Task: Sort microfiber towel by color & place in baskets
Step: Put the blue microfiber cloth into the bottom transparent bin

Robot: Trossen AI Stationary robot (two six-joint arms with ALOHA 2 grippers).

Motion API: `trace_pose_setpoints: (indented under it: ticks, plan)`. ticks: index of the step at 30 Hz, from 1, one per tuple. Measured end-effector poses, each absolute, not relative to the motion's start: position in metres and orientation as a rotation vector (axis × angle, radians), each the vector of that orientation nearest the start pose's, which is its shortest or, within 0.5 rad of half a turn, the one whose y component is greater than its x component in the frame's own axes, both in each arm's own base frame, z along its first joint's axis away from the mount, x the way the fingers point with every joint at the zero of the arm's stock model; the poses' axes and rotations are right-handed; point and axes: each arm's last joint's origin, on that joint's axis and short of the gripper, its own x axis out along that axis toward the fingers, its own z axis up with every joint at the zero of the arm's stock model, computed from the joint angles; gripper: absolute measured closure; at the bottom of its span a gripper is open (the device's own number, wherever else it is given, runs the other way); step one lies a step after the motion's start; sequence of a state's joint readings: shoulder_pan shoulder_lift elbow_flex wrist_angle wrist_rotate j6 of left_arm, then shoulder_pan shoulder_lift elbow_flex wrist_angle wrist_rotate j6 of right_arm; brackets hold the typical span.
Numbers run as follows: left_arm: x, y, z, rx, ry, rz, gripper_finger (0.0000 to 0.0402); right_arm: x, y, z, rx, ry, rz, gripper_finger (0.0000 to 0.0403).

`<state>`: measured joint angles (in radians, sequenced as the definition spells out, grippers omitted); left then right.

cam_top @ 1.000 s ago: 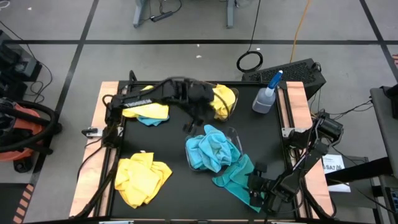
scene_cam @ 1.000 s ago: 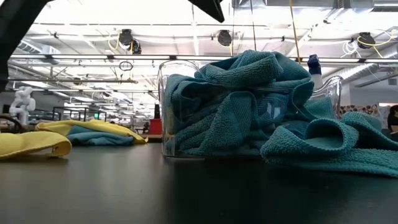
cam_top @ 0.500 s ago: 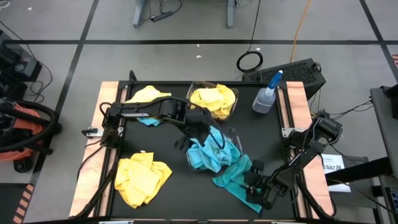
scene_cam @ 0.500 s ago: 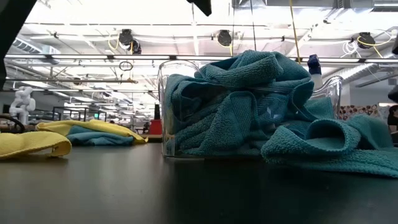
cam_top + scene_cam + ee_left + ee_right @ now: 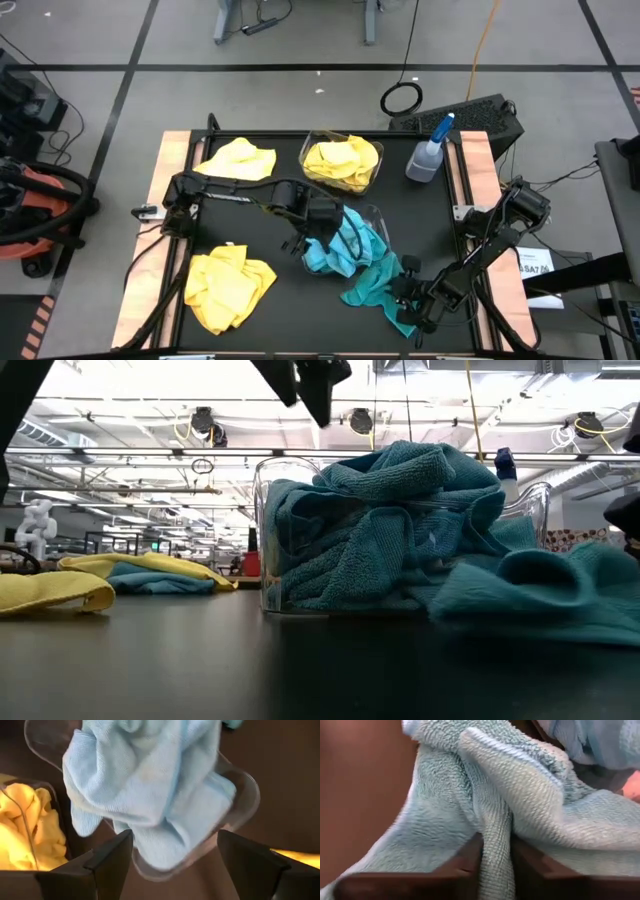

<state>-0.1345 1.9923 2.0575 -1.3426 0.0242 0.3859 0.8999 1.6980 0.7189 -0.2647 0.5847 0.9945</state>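
The left gripper (image 5: 318,224) moves from the yellow-filled clear plastic basket (image 5: 342,163) to the turquoise-filled one (image 5: 376,216) and opens; the right gripper (image 5: 402,297) closes on the loose turquoise microfiber towel (image 5: 370,284).

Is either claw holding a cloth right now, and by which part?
Yes: the right claw pinches a raised fold of the loose turquoise fuzzy cloth beside the clear tub. The left claw is open, empty.

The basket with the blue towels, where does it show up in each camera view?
High view: the basket of turquoise towels sits mid-table, partly under the left gripper.
Low view: centre, heaped.
Left wrist view: fills the upper frame.
Right wrist view: cannot tell.
Shared landmark: the yellow-towel basket.
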Motion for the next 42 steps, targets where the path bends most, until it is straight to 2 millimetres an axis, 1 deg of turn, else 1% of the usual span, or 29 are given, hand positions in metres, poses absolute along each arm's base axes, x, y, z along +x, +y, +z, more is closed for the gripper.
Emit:
trace_pose_setpoints:
  ticks: [2,3,4,8,12,18,22,26,31,37,42]
  plan:
    - [0.399,-0.055,0.321,0.379,1.202,-0.358,0.0103,0.181,0.201,0.108,0.050,0.911,-0.178,0.0372]
    - [0.403,-0.056,0.317,0.369,1.172,-0.346,0.0103,0.181,0.201,0.108,0.039,0.910,-0.171,0.0386]
    - [0.406,-0.057,0.314,0.367,1.143,-0.338,0.0103,0.181,0.201,0.108,0.031,0.910,-0.165,0.0391]
    - [0.413,-0.068,0.308,0.400,1.070,-0.320,0.0103,0.181,0.201,0.110,0.031,0.908,-0.157,0.0389]
    - [0.420,-0.079,0.309,0.416,0.979,-0.313,0.0103,0.181,0.203,0.120,0.013,0.917,-0.108,0.0398]
    - [0.424,-0.097,0.318,0.437,0.845,-0.333,0.0103,0.185,0.205,0.151,-0.036,0.807,-0.055,0.0400]
    - [0.425,-0.099,0.320,0.442,0.822,-0.338,0.0103,0.185,0.202,0.175,-0.093,0.715,-0.066,0.0401]
    - [0.425,-0.099,0.318,0.442,0.832,-0.341,0.0103,0.182,0.191,0.192,-0.172,0.644,-0.128,0.0402]
    - [0.424,-0.100,0.305,0.429,0.864,-0.352,0.0103,0.184,0.177,0.214,-0.238,0.574,-0.182,0.0402]
    - [0.424,-0.103,0.287,0.429,0.876,-0.358,0.0103,0.197,0.153,0.230,-0.314,0.544,-0.250,0.0402]
    - [0.425,-0.108,0.288,0.442,0.852,-0.362,0.0103,0.211,0.135,0.240,-0.370,0.518,-0.293,0.0403]
